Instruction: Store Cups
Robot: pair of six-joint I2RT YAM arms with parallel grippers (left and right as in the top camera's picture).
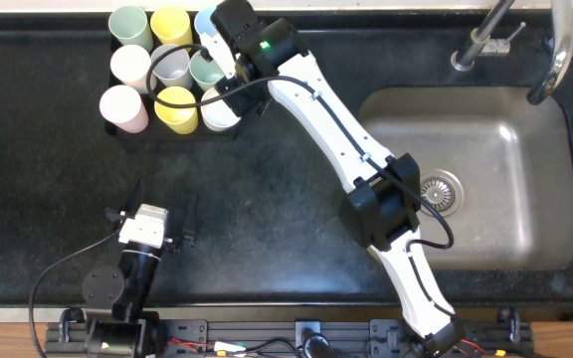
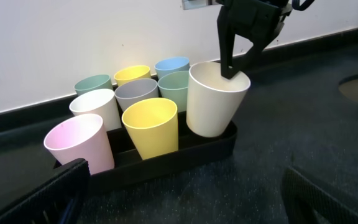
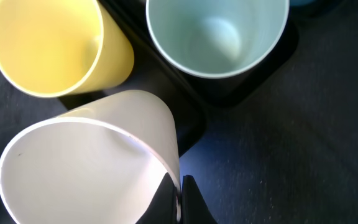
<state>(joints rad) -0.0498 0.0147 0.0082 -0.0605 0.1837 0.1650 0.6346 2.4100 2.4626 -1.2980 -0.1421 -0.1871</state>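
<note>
Gripping the rim of the cream cup (image 2: 211,106), the right claw (image 2: 234,70) is closed on it, one finger inside. The cup sits tilted in the near right corner of the black tray (image 2: 166,163), just beside a yellow cup (image 2: 151,127). The left claw (image 1: 159,201) is open, raised over the table (image 1: 267,234), well apart from the tray.

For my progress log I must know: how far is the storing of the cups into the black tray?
Done: eight cups stand upright in the tray. In hand: the right end effector pinches the rim of the cream cup, tilted in the last corner slot. To do: seat it straight and release. The left end effector is open, apart from the tray.
</note>
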